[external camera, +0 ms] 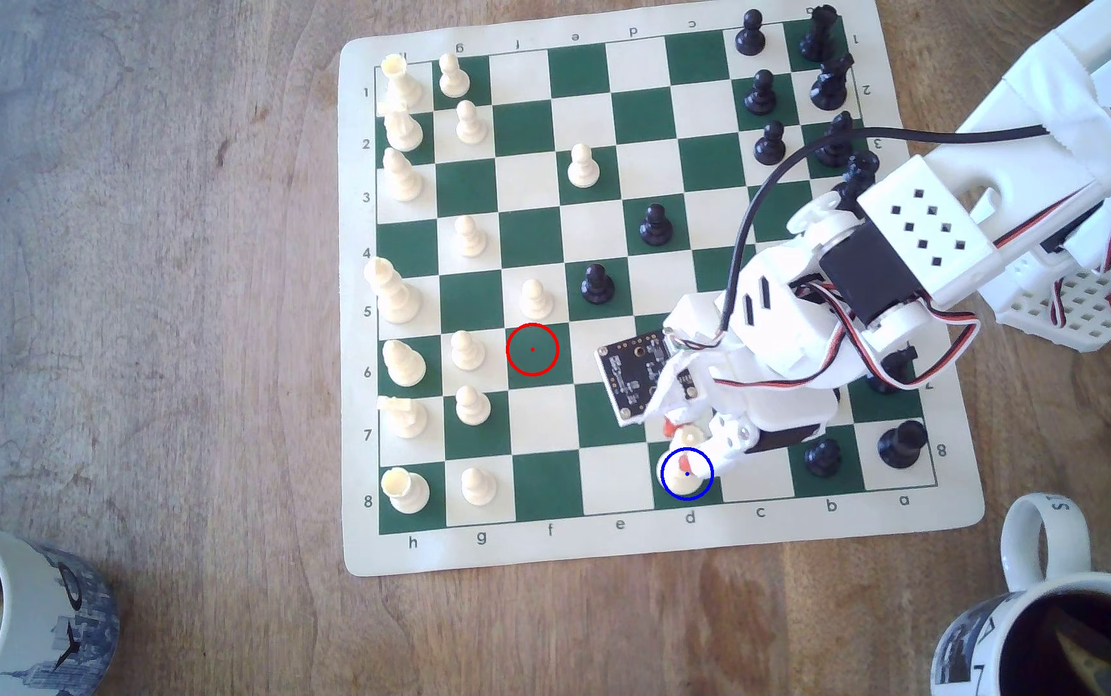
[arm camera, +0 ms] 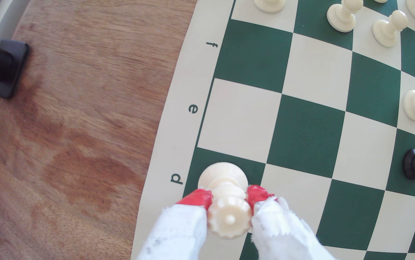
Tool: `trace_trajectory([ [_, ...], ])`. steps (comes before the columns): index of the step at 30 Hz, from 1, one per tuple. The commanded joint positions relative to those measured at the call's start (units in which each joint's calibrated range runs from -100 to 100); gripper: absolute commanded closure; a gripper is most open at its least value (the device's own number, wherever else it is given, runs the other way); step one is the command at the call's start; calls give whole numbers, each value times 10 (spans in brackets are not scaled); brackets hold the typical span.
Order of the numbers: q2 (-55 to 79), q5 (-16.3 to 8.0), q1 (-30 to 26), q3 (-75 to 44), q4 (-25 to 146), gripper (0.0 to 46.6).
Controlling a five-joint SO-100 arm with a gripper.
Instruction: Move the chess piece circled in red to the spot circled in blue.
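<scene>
Now the pincer [arm camera: 229,200] is clamped on the cream chess piece [arm camera: 227,212], its red-tipped fingers [arm camera: 197,198] pressing both sides just below the crown. The piece's round base sits on the dark green square by the letter d, the spot circled in blue [external camera: 687,474] in the exterior view. The red-ringed square [external camera: 532,349] stands bare, well apart toward the exterior view's left on the board [external camera: 606,555].
</scene>
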Motion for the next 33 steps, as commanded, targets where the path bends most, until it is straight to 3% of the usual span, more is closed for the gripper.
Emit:
trace_trajectory([
  [1,-1,6,-2,-20,-5,462],
  [4,7,7,-5,-20,-4,445],
  [7,9,3,-5,-20,-14,387],
  [10,8,2,-2,-21,-19,362],
  [13,-10,-5,18,-16,-31,297],
  [16,-49,-13,49,-11,-45,268],
  [22,-155,-23,75,29,-76,268],
  [26,-247,-21,93,118,-155,268],
  [29,-329,-29,143,291,-397,269],
  [33,-430,-21,194,413,-515,270],
])
